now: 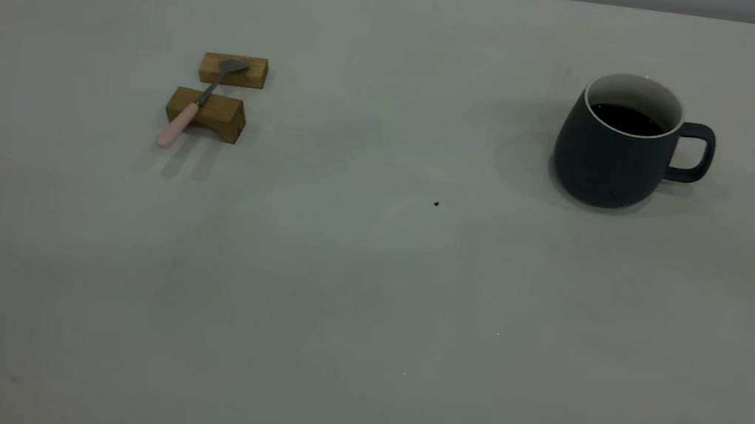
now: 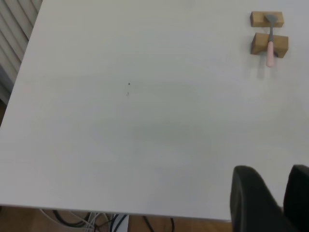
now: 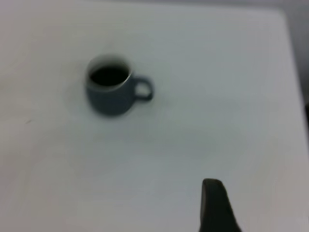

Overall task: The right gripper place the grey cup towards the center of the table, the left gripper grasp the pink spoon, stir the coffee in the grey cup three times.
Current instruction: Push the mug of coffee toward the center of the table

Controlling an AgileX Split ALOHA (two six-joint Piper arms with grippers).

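Grey cup (image 1: 615,152) stands at the far right of the table (image 1: 362,314), untouched, its handle pointing right and the coffee (image 1: 626,118) dark and still inside. Nothing has begun, by my reckoning: the first step, shifting the cup toward the centre, is still to do. The right gripper (image 3: 217,208) hangs well away from it, and its jaws stand open, though I cannot tell how far. The left gripper (image 2: 273,200) hangs released, far from the pink spoon (image 1: 189,108), which lies across two wooden blocks (image 1: 219,93) at the far left. Next, the right gripper must reach the cup. Open table lies between cup and spoon.
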